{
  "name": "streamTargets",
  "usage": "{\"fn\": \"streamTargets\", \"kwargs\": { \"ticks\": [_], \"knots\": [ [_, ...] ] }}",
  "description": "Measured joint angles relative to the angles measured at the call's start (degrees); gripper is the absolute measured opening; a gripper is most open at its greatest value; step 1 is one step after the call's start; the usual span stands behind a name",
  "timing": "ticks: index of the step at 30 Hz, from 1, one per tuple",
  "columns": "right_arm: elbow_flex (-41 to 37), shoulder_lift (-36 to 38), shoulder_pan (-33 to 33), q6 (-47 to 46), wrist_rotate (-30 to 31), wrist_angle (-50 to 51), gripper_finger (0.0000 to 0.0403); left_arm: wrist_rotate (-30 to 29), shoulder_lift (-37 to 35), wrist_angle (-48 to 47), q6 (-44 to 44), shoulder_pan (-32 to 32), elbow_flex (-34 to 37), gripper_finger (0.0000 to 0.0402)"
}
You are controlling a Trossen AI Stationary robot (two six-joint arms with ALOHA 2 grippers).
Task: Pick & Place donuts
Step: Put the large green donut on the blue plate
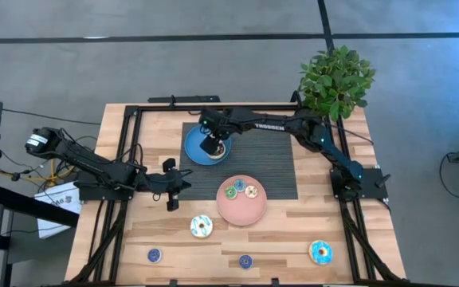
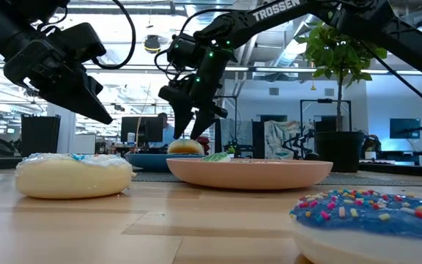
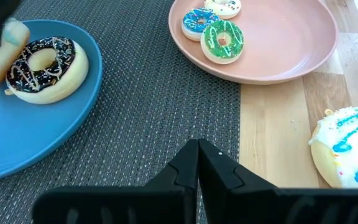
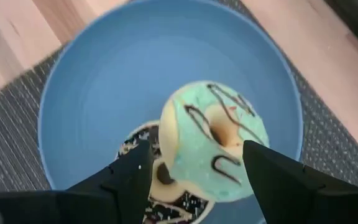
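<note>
A teal donut with brown drizzle [image 4: 197, 146] lies tilted on a dark brown iced donut [image 3: 42, 65] on the blue plate [image 4: 104, 93]. My right gripper [image 4: 194, 152] hangs open just above it, one finger on either side, pointing steeply down; a gap shows beside one finger. The pink plate [image 1: 255, 214] holds a green [image 3: 224, 40], a blue [image 3: 197, 22] and a white donut [image 3: 224, 6]. My left gripper [image 3: 197, 155] is shut on nothing, above the table's left part near the dark mat's edge.
A white donut with blue icing [image 1: 202, 226], a blue sprinkled one [image 1: 320, 253] and two small blue ones [image 1: 155, 255] [image 1: 245, 261] lie on the wood near the front edge. A potted plant [image 1: 337, 80] stands at the far right corner. The dark mat [image 1: 273, 163] lies under the plates.
</note>
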State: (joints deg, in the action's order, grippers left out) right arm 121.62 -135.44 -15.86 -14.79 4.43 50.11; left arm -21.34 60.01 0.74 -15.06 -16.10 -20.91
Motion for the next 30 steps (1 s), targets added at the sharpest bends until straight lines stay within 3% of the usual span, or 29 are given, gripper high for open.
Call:
{"fn": "streamTargets", "kwargs": {
  "ticks": [15, 18, 25, 30],
  "knots": [
    [0.0, -0.9, 1.0, 2.2, 1.1, 0.0, 0.0232, 0.0, 0.0, 0.0, 0.2, 0.0, 0.0, 0.0002],
    [0.0, -0.9, 1.3, 2.9, 3.6, -0.6, 0.021, 0.0, 0.0, 0.0, 0.2, 0.0, 0.0, 0.0002],
    [0.0, -0.9, 1.3, 2.9, 3.0, -0.9, 0.014, 0.0, 0.0, 0.0, 0.2, 0.0, 0.0, 0.0002],
    [0.0, -0.8, 1.4, 2.9, 3.0, -1.3, 0.0117, 0.0, 0.0, 0.0, 0.3, 0.0, 0.0, 0.0002]
  ]
}}
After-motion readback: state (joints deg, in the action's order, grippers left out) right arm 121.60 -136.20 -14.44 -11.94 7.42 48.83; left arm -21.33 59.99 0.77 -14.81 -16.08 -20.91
